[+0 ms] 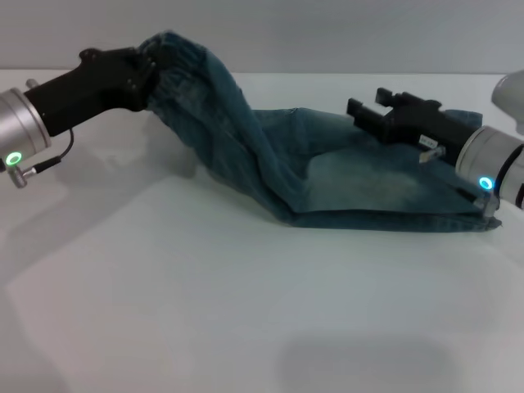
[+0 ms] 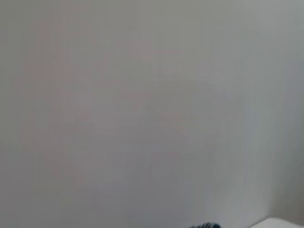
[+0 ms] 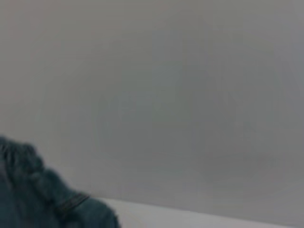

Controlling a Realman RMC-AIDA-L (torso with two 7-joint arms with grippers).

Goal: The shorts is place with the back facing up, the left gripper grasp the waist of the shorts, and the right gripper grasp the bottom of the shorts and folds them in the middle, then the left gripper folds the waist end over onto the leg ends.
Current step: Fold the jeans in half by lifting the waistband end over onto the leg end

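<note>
- I have the left gripper (image 1: pixel 147 70) up above the far left part of the tabletop (image 1: pixel 205 311), fingers clenched on the waist (image 1: pixel 176 57) of the shorts (image 1: pixel 344 184).
- The waist is bunched and ruffled at that grip, lifted clear of the tabletop.
- From there the denim hangs down in a slanted drape toward the middle of the tabletop, where it meets the rest of the shorts.
- The rest of the shorts lies flat along the far right side of the tabletop, already doubled lengthwise, with a long folded edge facing me.
- I can see a pale faded patch on the flat part, near the centre of the fabric.
- The right gripper (image 1: pixel 360 110) sits over the flat part of the shorts, toward the far right edge of the tabletop, pointing to the left.
- Its fingers look parted and hold nothing that I can see; the black body hovers just above the denim.
- The leg ends are somewhere under or behind the right wrist; I cannot make them out.
- The left wrist view gives me mostly blank wall, with a dark sliver at its edge.
- The right wrist view shows the waist (image 3: pixel 42 194) as a ruffled blue lump against the wall, with the tabletop (image 3: pixel 190 218) beyond it.
</note>
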